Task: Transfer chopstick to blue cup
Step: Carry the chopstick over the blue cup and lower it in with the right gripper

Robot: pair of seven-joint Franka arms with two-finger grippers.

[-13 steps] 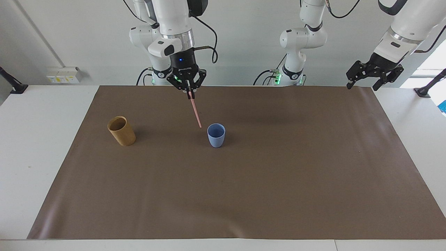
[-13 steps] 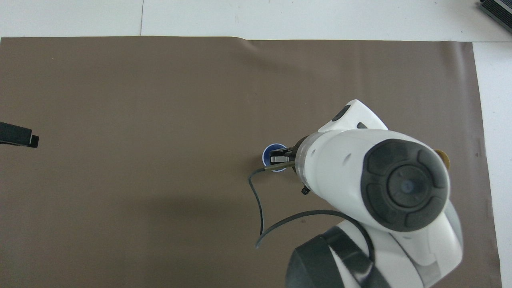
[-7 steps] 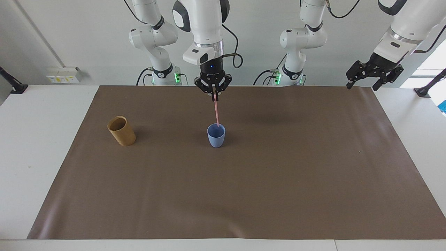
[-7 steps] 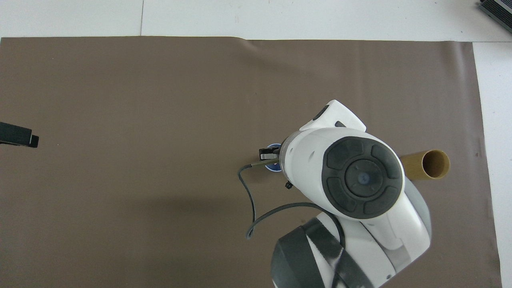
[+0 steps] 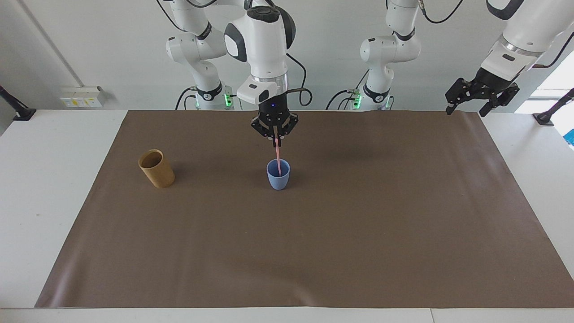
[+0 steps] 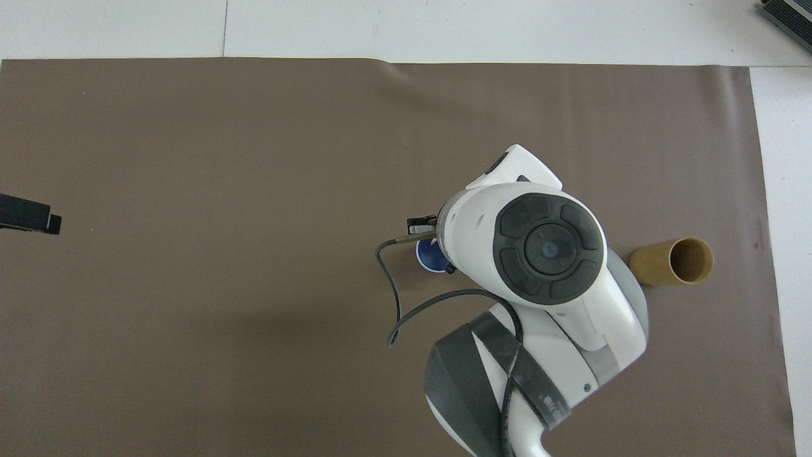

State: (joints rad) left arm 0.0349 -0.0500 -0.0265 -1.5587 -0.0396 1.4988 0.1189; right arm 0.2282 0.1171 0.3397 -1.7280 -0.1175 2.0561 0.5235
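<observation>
The right gripper point(image 5: 276, 142) is hanging over the blue cup point(image 5: 278, 178) near the brown mat's point(image 5: 314, 251) middle, clenching the pink chopstick point(image 5: 278, 159), whose lower end is dipping inside the cup. The left gripper point(image 5: 468, 105) is waiting, fingers spread, above the mat's left side.

My white counter point(image 5: 58, 188) carries a wide brown mat point(image 5: 314, 251) that covers most of it. A plain pale wall point(image 5: 112, 49) stands at my back, with a white socket strip point(image 5: 83, 96) low on it, and daylight comes from a window point(image 5: 558, 78) at one end.
</observation>
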